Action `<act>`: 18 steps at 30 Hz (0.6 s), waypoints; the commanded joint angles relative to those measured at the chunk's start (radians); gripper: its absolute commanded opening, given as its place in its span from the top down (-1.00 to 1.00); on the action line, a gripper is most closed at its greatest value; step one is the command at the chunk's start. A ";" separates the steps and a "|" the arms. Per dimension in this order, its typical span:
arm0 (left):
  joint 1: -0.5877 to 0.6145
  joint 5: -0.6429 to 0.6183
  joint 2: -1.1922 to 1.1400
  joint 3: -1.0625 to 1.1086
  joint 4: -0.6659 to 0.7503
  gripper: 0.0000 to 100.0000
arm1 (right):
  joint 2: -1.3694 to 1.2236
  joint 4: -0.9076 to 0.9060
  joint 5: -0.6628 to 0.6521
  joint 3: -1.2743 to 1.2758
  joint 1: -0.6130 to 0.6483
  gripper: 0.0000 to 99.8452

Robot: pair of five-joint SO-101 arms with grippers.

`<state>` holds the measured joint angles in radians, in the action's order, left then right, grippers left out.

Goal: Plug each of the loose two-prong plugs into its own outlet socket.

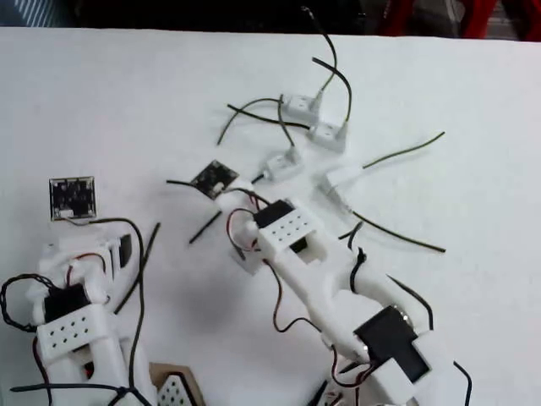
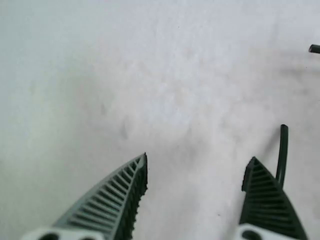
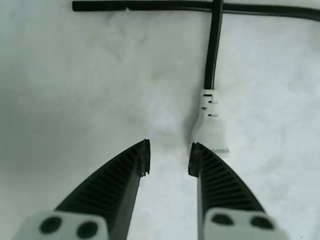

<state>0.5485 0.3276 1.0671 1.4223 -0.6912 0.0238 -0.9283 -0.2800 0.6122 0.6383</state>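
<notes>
Loose two-prong plug (image 3: 211, 131) is found flat on the table (image 1: 101, 101), not yet plugged in, just beside one finger of the right gripper (image 3: 168, 152). That claw is set narrow, nothing between, likely lined up slightly off for the grab. An outlet socket (image 1: 328, 134) is placed near, beyond it. The left gripper (image 2: 197, 165) is held wide over bare table, presumably parked.

**Two plugs lie loose near the sockets**

On the white tabletop (image 1: 101, 101), a far socket block (image 1: 300, 106) and a near socket block (image 1: 328, 134), both white, lie touching, each with a dark cable rising from it. Near them a white loose plug (image 1: 283, 163) (image 3: 210, 122) lies flat, its black cable crossing another. A second plug (image 1: 338, 180) lies near it, apart, unplugged.
</notes>
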 commanded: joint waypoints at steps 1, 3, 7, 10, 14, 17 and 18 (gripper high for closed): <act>-0.010 0.008 0.019 -0.003 0.020 0.40 | 0.041 0.005 -0.009 -0.021 -0.028 0.73; -0.010 0.008 0.019 -0.003 0.020 0.40 | 0.039 0.010 -0.009 -0.021 -0.030 0.73; -0.010 0.008 0.019 -0.003 0.020 0.40 | 0.004 0.012 -0.009 -0.041 -0.033 0.73; -0.010 0.008 0.019 -0.003 0.020 0.40 | -0.019 0.012 -0.009 -0.063 -0.035 0.73; -0.010 0.008 0.019 -0.003 0.020 0.40 | -0.051 0.012 -0.009 -0.072 -0.054 0.73; -0.010 0.008 0.019 -0.003 0.020 0.40 | -0.067 0.013 -0.041 -0.072 -0.081 0.73; -0.010 0.008 0.019 -0.003 0.020 0.40 | -0.071 0.013 -0.060 -0.072 -0.088 0.73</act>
<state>0.5485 0.3276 1.0671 1.4223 -0.6912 -0.0376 -0.9237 -0.3000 0.5554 0.5846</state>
